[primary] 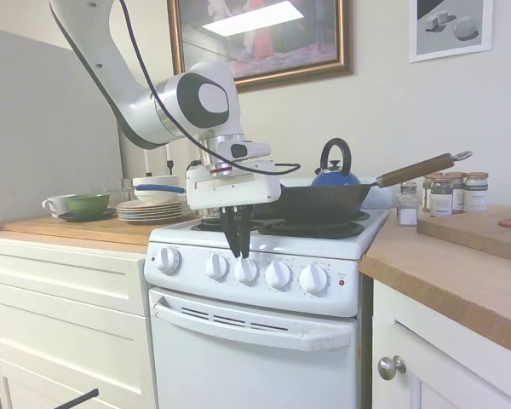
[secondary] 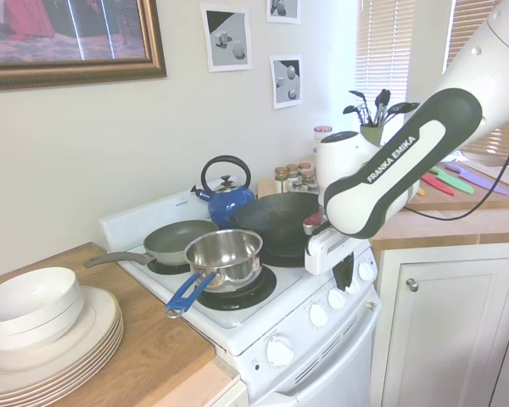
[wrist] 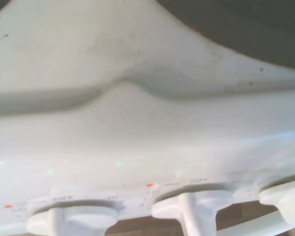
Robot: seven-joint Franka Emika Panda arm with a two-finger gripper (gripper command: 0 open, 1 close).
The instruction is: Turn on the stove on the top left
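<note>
Stove (primary: pixel 264 281) knobs close in wrist view — gripper (primary: pixel 238 252) above them, fingers nearly together.

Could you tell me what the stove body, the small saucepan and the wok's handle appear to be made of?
The stove looks like glossy white enamelled metal, judging by its soft reflections. The saucepan appears to be polished stainless steel, mirror-bright, with a blue, probably plastic-coated, handle. The wok's handle seems to be brown wood with a metal end loop.

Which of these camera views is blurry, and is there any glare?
Wrist view: soft and out of focus, the white enamel stove and its round white knobs smeared. First exterior view: sharp, ceiling-light glare on the gold-framed painting. Second exterior view: bright window blinds.
</note>
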